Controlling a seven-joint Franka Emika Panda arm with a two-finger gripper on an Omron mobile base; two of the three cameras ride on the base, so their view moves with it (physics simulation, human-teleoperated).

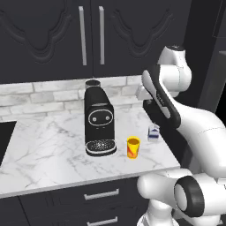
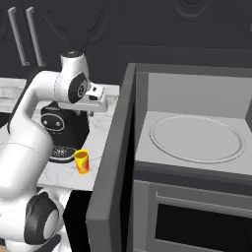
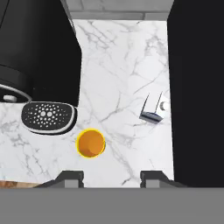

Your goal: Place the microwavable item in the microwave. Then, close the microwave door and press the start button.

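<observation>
Hanging high over the marble counter (image 3: pixel 127 65), the gripper (image 3: pixel 112 177) is wide open and holds nothing. The yellow cup (image 3: pixel 90 143) sits free at 11 o'clock from its fingertips, beside the coffee machine (image 1: pixel 99 121). The microwave door (image 2: pixel 110 162) stands open, so the way in is ready.

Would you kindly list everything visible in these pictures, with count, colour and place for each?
yellow cup: one, yellow with a red-orange mark, upright on the counter just right of the coffee machine's base.
carton: one, white and blue, on the counter near its right edge, apart from the cup.
coffee machine: one, black, on the counter by the backsplash.
counter: one, white marble.
upper cabinets: dark, with two grey vertical handles, above the counter.
drawers: dark with grey handles, under the counter.
microwave: one, grey, open, round turntable inside.
microwave door: one, grey-framed, swung open.
gripper: one, dark fingertips, open, above the counter near the cup.
</observation>
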